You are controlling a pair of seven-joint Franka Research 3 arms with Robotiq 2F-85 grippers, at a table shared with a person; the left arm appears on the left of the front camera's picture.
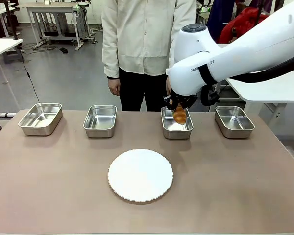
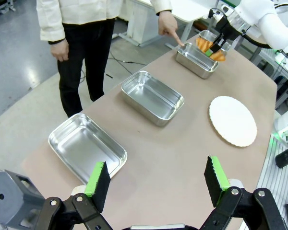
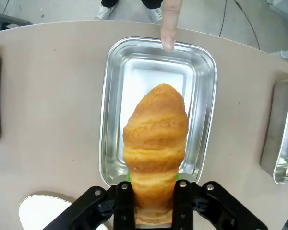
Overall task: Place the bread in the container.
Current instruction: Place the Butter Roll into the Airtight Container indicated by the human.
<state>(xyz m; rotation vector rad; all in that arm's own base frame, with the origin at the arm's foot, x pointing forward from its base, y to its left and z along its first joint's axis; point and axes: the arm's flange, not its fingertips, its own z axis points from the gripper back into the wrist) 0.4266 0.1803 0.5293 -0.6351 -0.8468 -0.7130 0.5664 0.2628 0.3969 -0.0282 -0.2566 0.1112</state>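
My right gripper (image 1: 179,108) is shut on the golden-brown croissant (image 3: 156,143), which hangs end-down over the third steel pan from the left (image 1: 177,129). In the right wrist view the same pan (image 3: 201,72) lies directly under the croissant, and a person's finger (image 3: 169,28) touches its far rim. The croissant (image 2: 209,48) also shows far off in the left wrist view, above that pan (image 2: 194,60). My left gripper (image 2: 156,184) is open and empty, above the table's near-left part.
Three other steel pans stand in the row: far left (image 1: 40,118), second (image 1: 100,120), far right (image 1: 233,121). A round white scalloped plate (image 1: 140,175) sits mid-table. The person (image 1: 142,44) stands at the far edge behind the middle pans.
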